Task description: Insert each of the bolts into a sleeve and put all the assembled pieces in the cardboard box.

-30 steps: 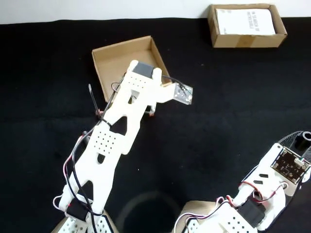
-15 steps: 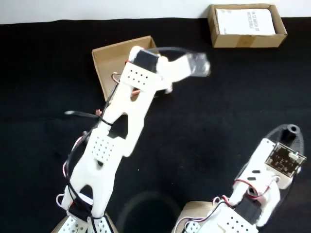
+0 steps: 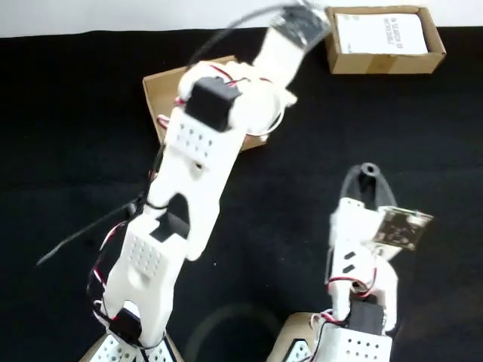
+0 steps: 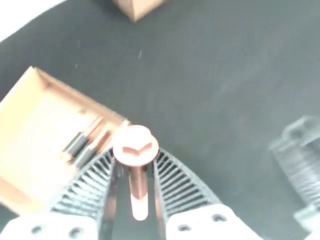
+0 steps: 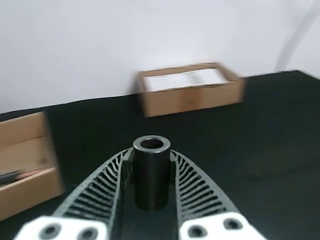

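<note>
Near the cardboard box (image 3: 167, 94), the left fingers (image 4: 86, 187) are closed on a copper bolt (image 4: 136, 175). Its shank lies along them, with the head pointing outward. Farther right over the table (image 3: 68, 136), the right fingers (image 5: 100, 190) clasp a black sleeve (image 5: 151, 175), lengthwise between them, with its bore opening outward.

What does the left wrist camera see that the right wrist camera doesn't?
The left wrist view has a copper bolt gripped in the left end effector. The right wrist view has a black sleeve gripped in the right end effector, plus a box with paper. Both have the cardboard box and the black table.
</note>
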You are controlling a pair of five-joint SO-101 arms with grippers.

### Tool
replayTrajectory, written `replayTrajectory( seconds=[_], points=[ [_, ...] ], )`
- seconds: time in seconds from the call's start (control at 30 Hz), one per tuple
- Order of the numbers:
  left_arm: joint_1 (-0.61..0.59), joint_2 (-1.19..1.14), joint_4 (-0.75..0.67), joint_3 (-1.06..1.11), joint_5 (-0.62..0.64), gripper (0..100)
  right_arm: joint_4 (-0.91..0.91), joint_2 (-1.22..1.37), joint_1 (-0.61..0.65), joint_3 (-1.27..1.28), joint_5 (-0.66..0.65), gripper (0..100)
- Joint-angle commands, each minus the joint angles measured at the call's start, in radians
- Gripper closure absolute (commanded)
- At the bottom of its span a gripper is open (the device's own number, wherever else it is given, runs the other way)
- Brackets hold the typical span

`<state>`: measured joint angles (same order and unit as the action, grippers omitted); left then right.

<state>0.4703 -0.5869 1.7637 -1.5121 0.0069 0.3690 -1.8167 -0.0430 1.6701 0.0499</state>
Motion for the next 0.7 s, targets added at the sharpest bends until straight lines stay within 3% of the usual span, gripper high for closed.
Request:
replayTrajectory(
  seconds=[0.0, 0.17, 0.33, 0.67],
  points=[
    [0.048, 0.111, 0.005, -0.136, 0.169, 99, 0.007, -0.01, 0.097, 0.012, 0.006, 99.2],
    [0.13, 0.255, 0.005, -0.124, 0.206, 99, 0.013, -0.01, 0.219, 0.01, 0.006, 99.2],
    [0.136, 0.401, 0.006, 0.008, 0.204, 99, 0.084, -0.01, 0.268, 0.001, 0.006, 99.2],
    [0.136, 0.892, -0.018, 0.679, 0.196, 99, 0.097, -0.01, 0.271, 0.001, 0.0, 99.2]
  ],
)
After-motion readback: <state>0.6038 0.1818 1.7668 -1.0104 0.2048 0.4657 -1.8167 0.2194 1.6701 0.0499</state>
